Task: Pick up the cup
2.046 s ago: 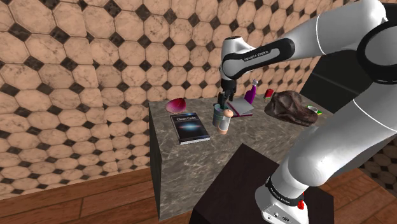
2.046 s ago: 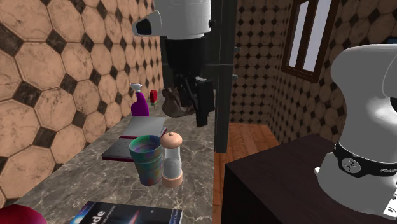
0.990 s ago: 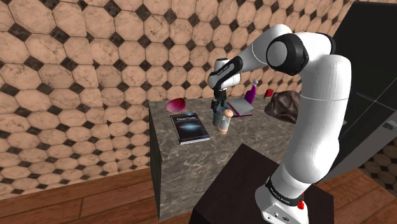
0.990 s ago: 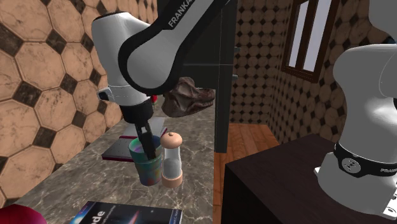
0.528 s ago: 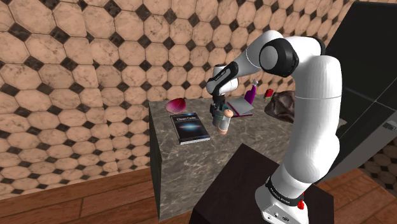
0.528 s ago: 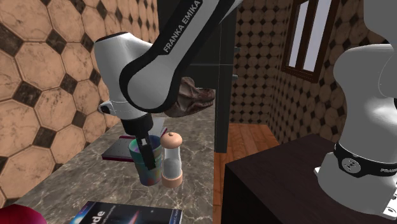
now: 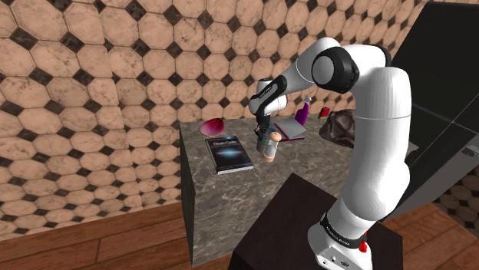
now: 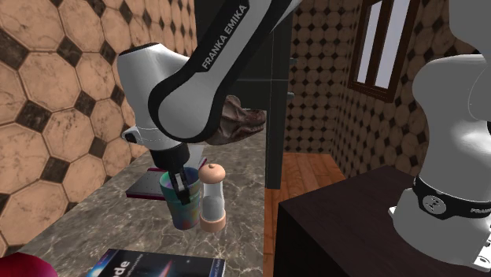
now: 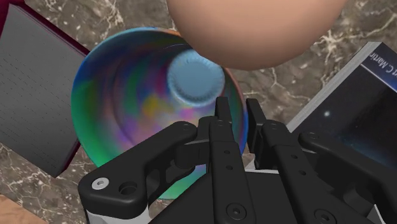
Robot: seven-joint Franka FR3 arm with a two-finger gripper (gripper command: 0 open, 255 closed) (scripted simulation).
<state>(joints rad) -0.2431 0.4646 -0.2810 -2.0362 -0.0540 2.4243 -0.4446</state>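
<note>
A cup [image 8: 185, 211] with a swirled rainbow glaze stands upright on the marble table [image 7: 206, 170], against a shaker with a peach knob [image 8: 211, 197]. My black gripper [image 8: 182, 184] comes down onto the cup's rim on the shaker's side. In the wrist view one finger [image 9: 222, 121] is inside the cup [image 9: 140, 95] and the other lies outside, and the gripper [image 9: 237, 113] is shut on the cup's wall. The shoulder view has the gripper [image 7: 263, 132] over the cup [image 7: 262, 143] near the table's middle.
A dark book [image 7: 229, 153] lies toward the table's front, and a grey notebook with a maroon cover [image 7: 290, 128] behind the cup. A pink bowl [image 7: 213, 126], a purple spray bottle [image 7: 304, 112] and a brown lumpy bag [image 7: 347, 129] line the back. The dark stand [image 7: 307, 222] is below.
The fingers, apart astride the cup's rim half a second ago, have closed on its wall. The arm lowered over the cup a second ago and has since held still.
</note>
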